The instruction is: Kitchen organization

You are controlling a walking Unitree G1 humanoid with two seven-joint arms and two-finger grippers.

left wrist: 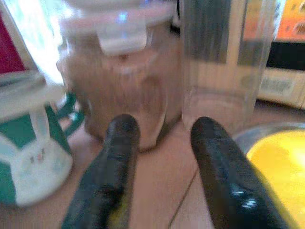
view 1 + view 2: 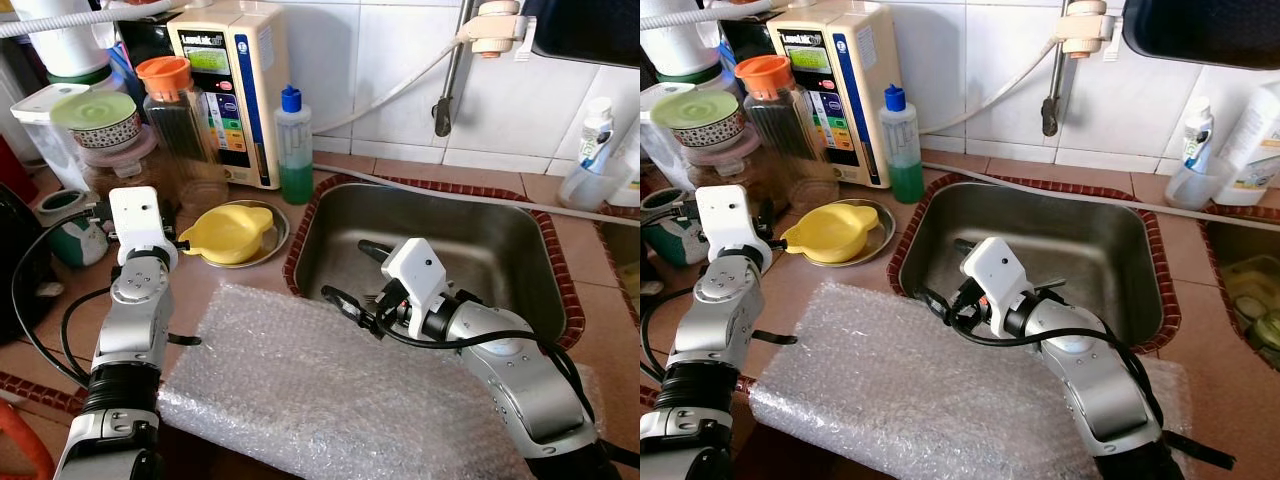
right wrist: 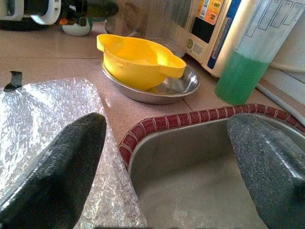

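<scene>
Along the near edge of your terracotta-tiled counter [image 2: 250,285] lies a crinkled sheet of clear bubble wrap [image 2: 300,390], its dimpled surface catching the light. Your right gripper [image 2: 352,282] hovers at the sink's left rim, its textured black fingers spread wide with nothing between them; in the right wrist view one finger sits over the wrap's corner and the other over the basin. That stainless steel sink [image 2: 480,240] is rectangular with rounded corners and a dull brushed finish, framed by a dark red patterned border.

Just left of the sink you have a glossy yellow plastic bowl [image 2: 228,232] with a pouring lip, resting in a shallow round metal dish [image 2: 274,240]. Behind them stands a slim plastic bottle of green liquid [image 2: 294,158] with a blue cap.

Your left gripper [image 1: 159,164] points at a brownish lidded jar [image 1: 126,95] and a tall clear jar [image 1: 224,62] beside it; its smooth, rounded black fingers are parted narrowly and empty. That view is soft, so the brown jar's contents may be a powder. A white-and-green mug [image 1: 31,143] stands nearby.
</scene>
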